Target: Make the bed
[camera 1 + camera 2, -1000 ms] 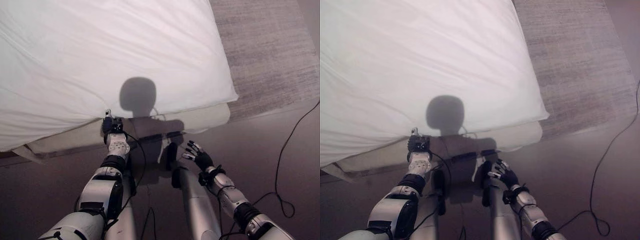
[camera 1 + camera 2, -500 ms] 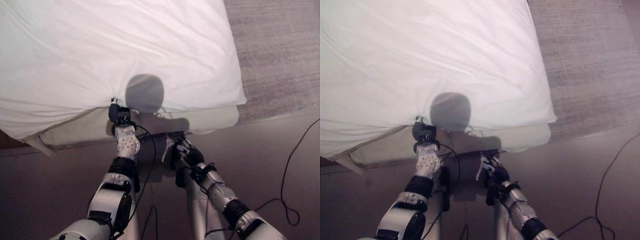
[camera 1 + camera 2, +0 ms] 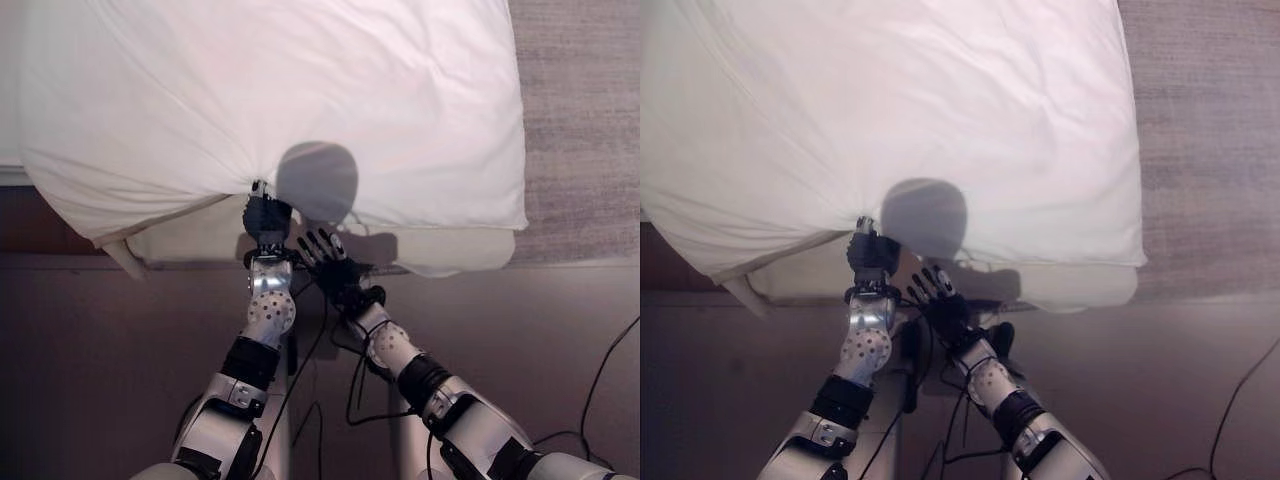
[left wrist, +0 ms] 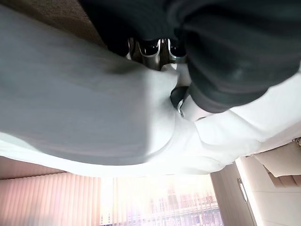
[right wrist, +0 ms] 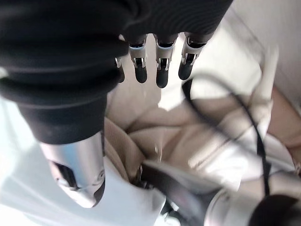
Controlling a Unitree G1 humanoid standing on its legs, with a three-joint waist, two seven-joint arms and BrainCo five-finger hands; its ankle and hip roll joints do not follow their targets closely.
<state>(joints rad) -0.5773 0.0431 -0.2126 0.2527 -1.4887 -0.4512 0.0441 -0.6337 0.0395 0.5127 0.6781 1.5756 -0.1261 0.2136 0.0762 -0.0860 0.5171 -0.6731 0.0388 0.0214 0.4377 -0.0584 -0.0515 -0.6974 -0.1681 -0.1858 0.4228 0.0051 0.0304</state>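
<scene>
Duvet [image 3: 300, 100]: lying across the bed, its near edge overhanging the mattress [image 3: 200, 240].
Left hand [image 3: 266, 215]: pinching the duvet's near edge.
Right hand [image 3: 325, 250]: hovering just right, fingers spread.
Rug [image 3: 580, 120]: lying right of the bed.

duvet [image 3: 270, 90]: plain white | mattress [image 3: 190, 240]: cream | rug [image 3: 580, 120]: grey, fine woven streaks | floor [image 3: 110, 350]: dark brown | hands [image 3: 267, 215] [image 3: 325, 250]: silver fingers, dark tips, dark ribbed covers
</scene>
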